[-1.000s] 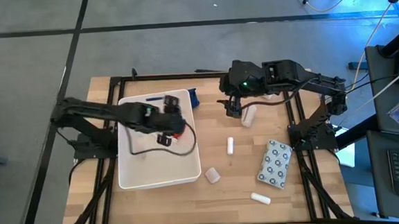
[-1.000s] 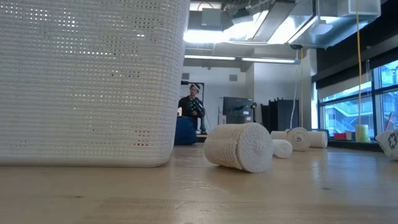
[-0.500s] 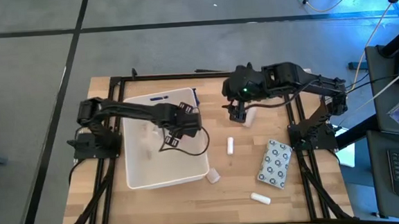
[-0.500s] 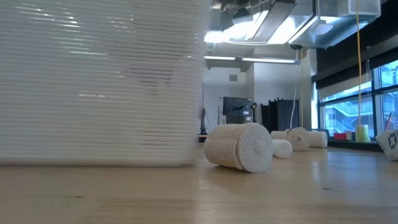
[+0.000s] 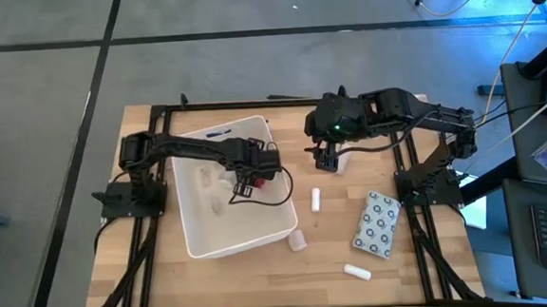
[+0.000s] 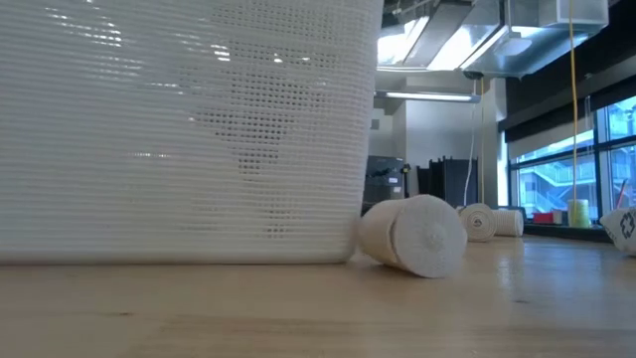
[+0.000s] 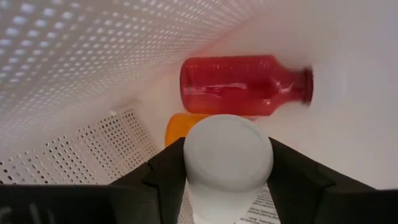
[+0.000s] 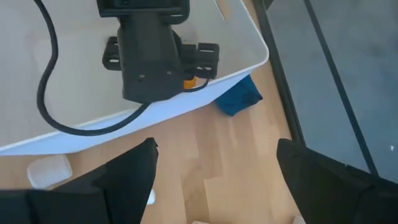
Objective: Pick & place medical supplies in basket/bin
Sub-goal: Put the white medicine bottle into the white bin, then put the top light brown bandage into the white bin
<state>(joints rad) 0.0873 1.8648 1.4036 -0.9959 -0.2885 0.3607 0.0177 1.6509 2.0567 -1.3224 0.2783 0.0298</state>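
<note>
Since a second ago, the white basket [image 5: 233,199] has been sliding toward three o'clock and is now pressing against the beige roll [image 6: 412,234] on the worktop [image 5: 327,255]. I am holding my left gripper [image 5: 248,179] inside the basket, fingers [image 7: 298,177] clamped on a white-capped bottle [image 7: 228,155], with a red bottle [image 7: 242,85] and an orange pill bottle [image 7: 177,127] lying just beyond it against the perforated wall. My right gripper [image 5: 323,158] is hovering at about one o'clock, fingers [image 8: 124,177] spread wide and holding nothing. A blue cloth [image 8: 238,98] is lying beside the basket's far corner. A small white tube [image 5: 316,200], a dotted packet [image 5: 377,225] and another white tube [image 5: 358,272] are lying well apart toward four o'clock, leaving open wood between them.
</note>
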